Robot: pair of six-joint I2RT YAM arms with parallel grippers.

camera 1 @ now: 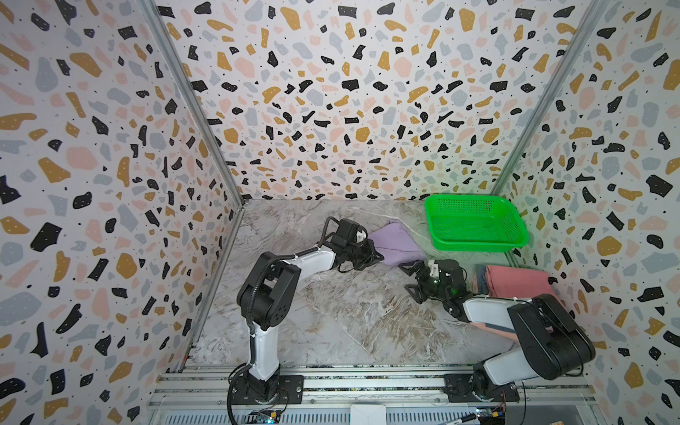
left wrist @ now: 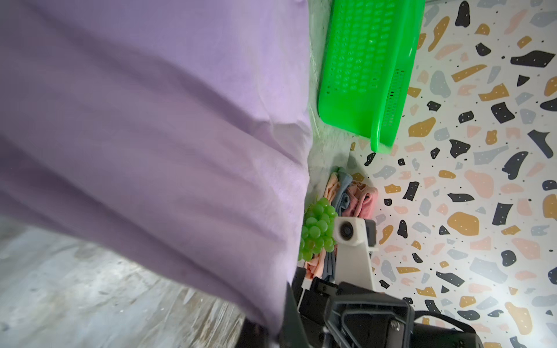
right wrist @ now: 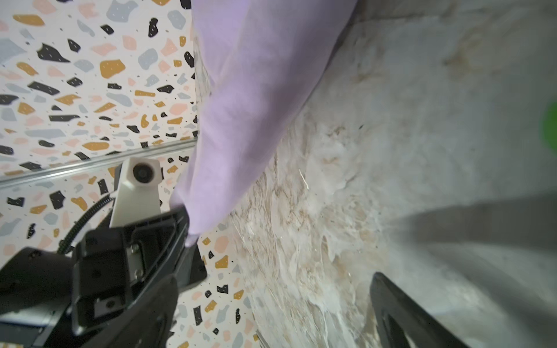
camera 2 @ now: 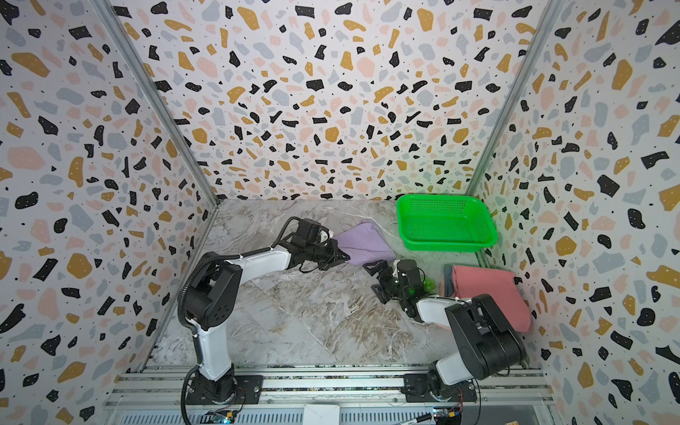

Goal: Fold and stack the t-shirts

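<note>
A lavender t-shirt (camera 1: 397,244) (camera 2: 364,243) lies bunched on the marble table left of the basket. It fills most of the left wrist view (left wrist: 150,135). My left gripper (camera 1: 375,254) (camera 2: 340,254) (left wrist: 272,330) is shut on its near-left edge, and the cloth hangs up from the jaws in the right wrist view (right wrist: 250,105). My right gripper (camera 1: 412,279) (camera 2: 377,281) (right wrist: 271,325) stands open just in front of the shirt, holding nothing. A stack of folded t-shirts, salmon-pink on top (camera 1: 515,281) (camera 2: 485,290) (left wrist: 358,199), lies by the right wall, partly hidden by the right arm.
A green mesh basket (camera 1: 478,245) (camera 2: 447,245) (left wrist: 361,75) sits at the back right corner. A bunch of green grapes (camera 2: 428,284) (left wrist: 319,229) lies between the right gripper and the folded stack. Patterned walls close in three sides of the table.
</note>
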